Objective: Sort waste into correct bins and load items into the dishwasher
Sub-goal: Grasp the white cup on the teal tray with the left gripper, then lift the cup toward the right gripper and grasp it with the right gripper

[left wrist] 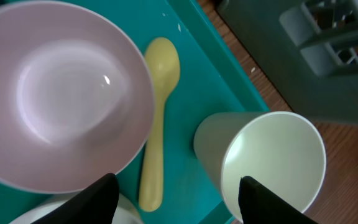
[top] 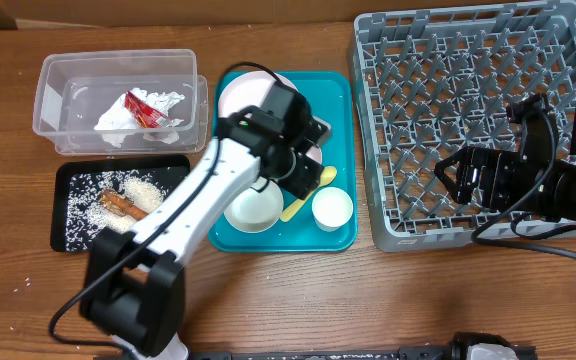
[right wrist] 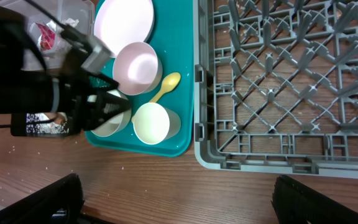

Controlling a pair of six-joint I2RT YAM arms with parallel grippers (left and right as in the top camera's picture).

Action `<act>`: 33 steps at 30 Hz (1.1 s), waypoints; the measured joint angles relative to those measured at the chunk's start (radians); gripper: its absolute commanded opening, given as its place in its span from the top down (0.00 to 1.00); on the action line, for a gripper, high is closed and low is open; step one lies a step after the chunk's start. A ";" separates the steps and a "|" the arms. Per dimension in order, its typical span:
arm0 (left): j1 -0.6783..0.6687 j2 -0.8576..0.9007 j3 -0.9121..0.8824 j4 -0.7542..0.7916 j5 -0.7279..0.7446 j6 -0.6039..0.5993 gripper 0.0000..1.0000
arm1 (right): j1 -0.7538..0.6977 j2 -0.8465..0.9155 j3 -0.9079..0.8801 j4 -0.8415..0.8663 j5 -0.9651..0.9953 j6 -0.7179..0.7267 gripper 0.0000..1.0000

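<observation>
Overhead, left arm (top: 198,190) covers the upper bowl (left wrist: 61,106) and plate (top: 243,95) edge; left gripper (left wrist: 179,186) spread over spoon (left wrist: 157,124) and cup (left wrist: 272,162), right gripper (right wrist: 176,186) spread over dish rack (right wrist: 197,93), fingertips in view.

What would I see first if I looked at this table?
Probably the bright teal tray in the middle, holding the plate, bowls, cup and yellow spoon, with the left gripper open above them. Next, the big grey rack on the right, no dishes showing in it, and the red wrapper in the clear tub at far left.
</observation>
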 measured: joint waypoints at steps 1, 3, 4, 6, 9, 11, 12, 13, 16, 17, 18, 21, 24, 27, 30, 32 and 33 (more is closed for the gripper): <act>-0.018 0.028 0.000 0.001 -0.001 0.000 0.35 | 0.000 0.000 0.000 0.000 0.000 0.000 0.00; -0.045 0.061 0.000 0.001 -0.001 0.000 0.40 | 0.000 0.000 0.000 0.000 0.000 0.000 0.00; -0.053 0.071 0.000 0.000 0.000 0.000 0.49 | 0.000 0.000 0.000 -0.001 0.000 0.000 0.00; -0.067 0.090 0.000 0.000 0.000 0.000 0.64 | 0.000 0.000 0.000 -0.002 0.000 0.000 0.00; -0.070 0.100 0.000 0.002 -0.004 0.000 0.92 | 0.000 0.000 0.000 -0.001 0.000 0.000 0.00; -0.067 0.101 0.000 0.008 -0.011 -0.011 0.96 | 0.000 0.000 0.000 -0.001 0.000 0.000 0.00; -0.063 0.101 0.000 0.008 -0.013 -0.009 0.96 | 0.000 0.000 0.000 -0.001 0.000 0.000 0.00; -0.061 0.101 0.000 0.009 -0.013 -0.013 0.96 | 0.000 0.000 0.000 -0.001 0.000 0.000 0.00; -0.055 0.101 0.000 0.009 -0.012 -0.031 0.96 | 0.000 0.000 0.000 -0.001 0.000 0.000 0.00; -0.053 0.101 0.000 0.009 -0.012 -0.041 0.96 | 0.000 0.000 0.000 -0.001 0.000 0.000 0.00; -0.049 0.101 0.000 0.006 -0.008 -0.063 0.96 | 0.000 0.000 0.000 -0.001 0.000 0.000 0.00; -0.005 0.102 0.023 -0.034 0.086 -0.103 0.96 | 0.000 0.000 0.000 0.008 -0.024 0.001 0.00; 0.097 0.105 0.074 -0.053 0.286 -0.117 0.96 | 0.000 0.000 -0.006 0.043 -0.068 0.000 0.00; 0.257 0.105 0.126 -0.026 0.639 -0.117 0.96 | 0.000 0.002 -0.045 0.113 -0.149 0.000 0.00; 0.361 0.105 0.133 -0.011 0.921 -0.117 0.96 | 0.000 0.013 -0.097 0.201 -0.238 0.000 0.00; 0.394 0.105 0.133 -0.011 1.088 -0.118 0.96 | 0.000 0.029 -0.147 0.301 -0.337 0.000 0.00; 0.396 0.105 0.133 -0.011 1.132 -0.121 0.96 | 0.000 0.036 -0.165 0.341 -0.375 0.002 0.00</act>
